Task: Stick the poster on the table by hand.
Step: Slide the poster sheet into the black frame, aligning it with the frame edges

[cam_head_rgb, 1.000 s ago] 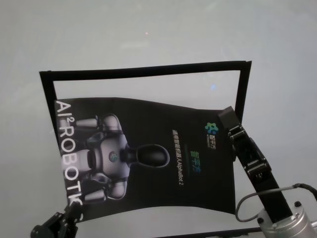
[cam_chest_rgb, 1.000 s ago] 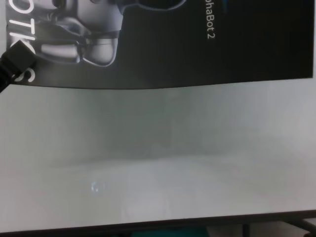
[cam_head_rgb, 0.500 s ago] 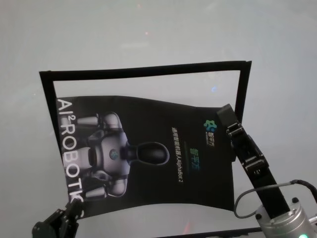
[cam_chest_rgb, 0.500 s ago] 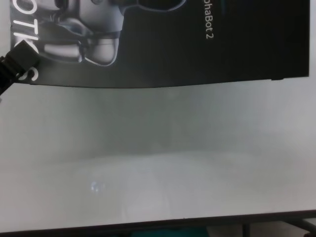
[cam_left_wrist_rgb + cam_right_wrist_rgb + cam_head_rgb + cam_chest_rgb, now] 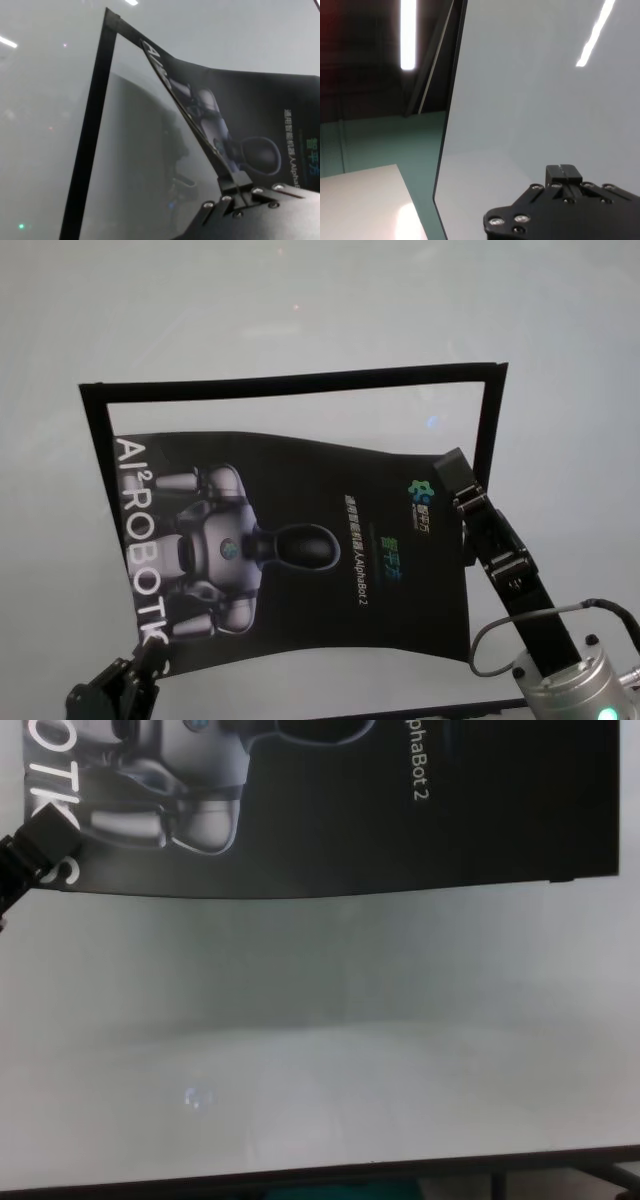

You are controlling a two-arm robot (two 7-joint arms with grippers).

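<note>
The poster [image 5: 300,540], black and glossy with a silver robot figure and white lettering, hangs curved a little above the table [image 5: 300,300]. My left gripper [image 5: 150,652] is shut on its near left corner. The pinch also shows in the left wrist view [image 5: 235,179] and in the chest view [image 5: 45,832]. My right gripper [image 5: 448,468] is shut on the poster's right edge. In the right wrist view its fingertips [image 5: 563,172] are pressed together over the white table, and the poster is hidden there. The poster's near edge [image 5: 400,820] sags across the top of the chest view.
Narrow black tape strips lie on the table as an open frame: one along the far side [image 5: 290,382], one on the left [image 5: 92,415], one on the right [image 5: 490,420]. The left strip also shows in the left wrist view [image 5: 92,125]. The table's dark front edge [image 5: 300,1182] is close.
My right gripper has moved slightly left and away from me, carrying the poster's right edge with it. The left gripper has kept its hold and barely moved.
</note>
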